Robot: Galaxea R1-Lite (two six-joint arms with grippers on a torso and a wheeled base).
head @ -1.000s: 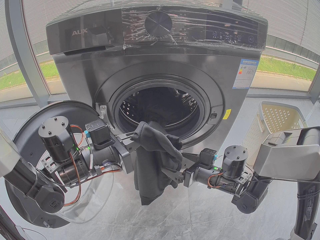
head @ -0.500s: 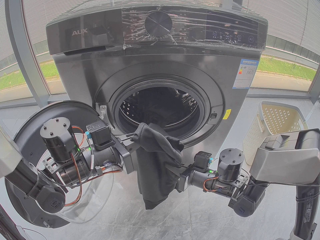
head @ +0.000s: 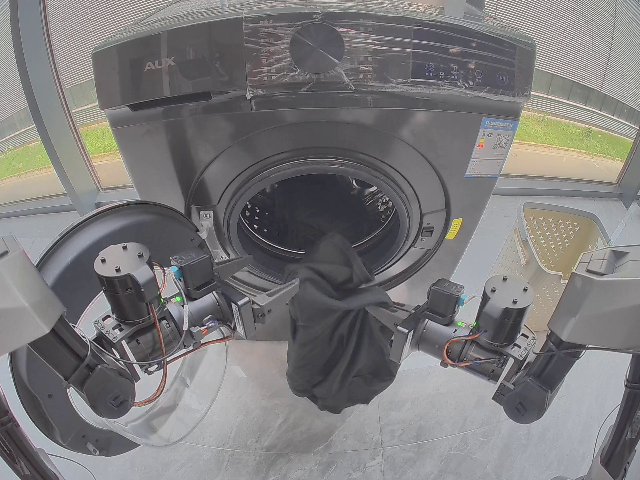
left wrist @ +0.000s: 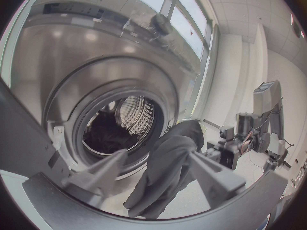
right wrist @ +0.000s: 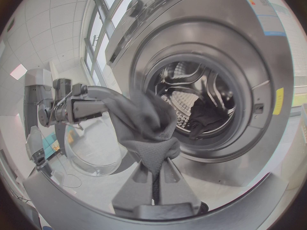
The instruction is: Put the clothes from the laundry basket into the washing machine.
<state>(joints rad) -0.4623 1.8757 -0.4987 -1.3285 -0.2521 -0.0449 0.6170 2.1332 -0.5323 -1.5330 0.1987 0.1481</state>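
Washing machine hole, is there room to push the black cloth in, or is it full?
Yes. The drum opening is bare under its top rim. Low down it is crowded: dark clothes lie inside, the black garment in the right gripper hangs before the lower rim, the open left gripper beside it. The floor beneath is bare.

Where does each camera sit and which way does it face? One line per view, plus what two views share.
Head view: on the head, looking down at the washing machine; left arm and right arm show.
Left wrist view: on the left wrist, facing the drum; open left gripper shows.
Right wrist view: on the right wrist, facing the drum; right gripper shut on the dark garment.
Both wrist views share the drum and the dark garment.
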